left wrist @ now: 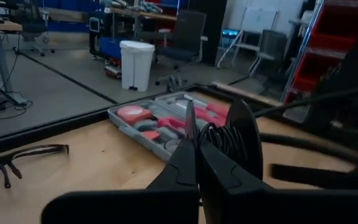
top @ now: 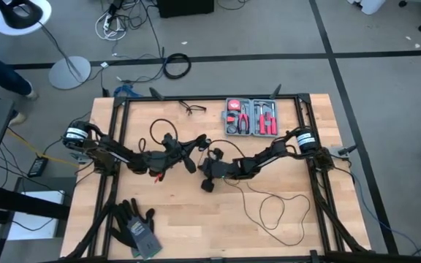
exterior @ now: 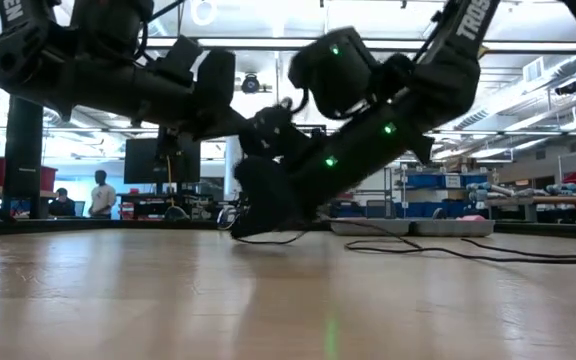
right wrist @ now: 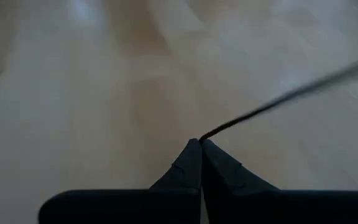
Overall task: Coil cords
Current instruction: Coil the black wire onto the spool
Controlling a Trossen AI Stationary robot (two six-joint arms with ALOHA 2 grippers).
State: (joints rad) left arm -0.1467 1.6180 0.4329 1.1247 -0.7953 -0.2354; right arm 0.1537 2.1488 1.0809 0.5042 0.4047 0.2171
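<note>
The thin black cord [top: 280, 212] lies in loose loops on the wooden table toward its near right. One stretch of it runs up to my right gripper [right wrist: 201, 142], which is shut on it low over the table's middle [top: 207, 183]. My left gripper [left wrist: 196, 140] is held level just left of the right one [top: 190, 157]. It is shut, with several turns of cord [left wrist: 221, 140] bunched at its fingertips. The cord's end with the puck is at my left gripper's fingertips. My left gripper has a small bundle of cord turns [left wrist: 219, 138] at its shut fingertips, lifted clear of the table. Its own fingers hide where the turns meet them. My right gripper pinches a single strand of the cord [right wrist: 205, 135] at its very fingertips, slanting down toward the table. The strand leaves the tips in a straight line.
An open grey tool case [top: 251, 117] with red-handled tools sits at the far middle. Black glasses [top: 192, 108] lie left of it. Dark gloves [top: 137, 226] rest at the near left. A dark frame [top: 123, 102] rims the table.
</note>
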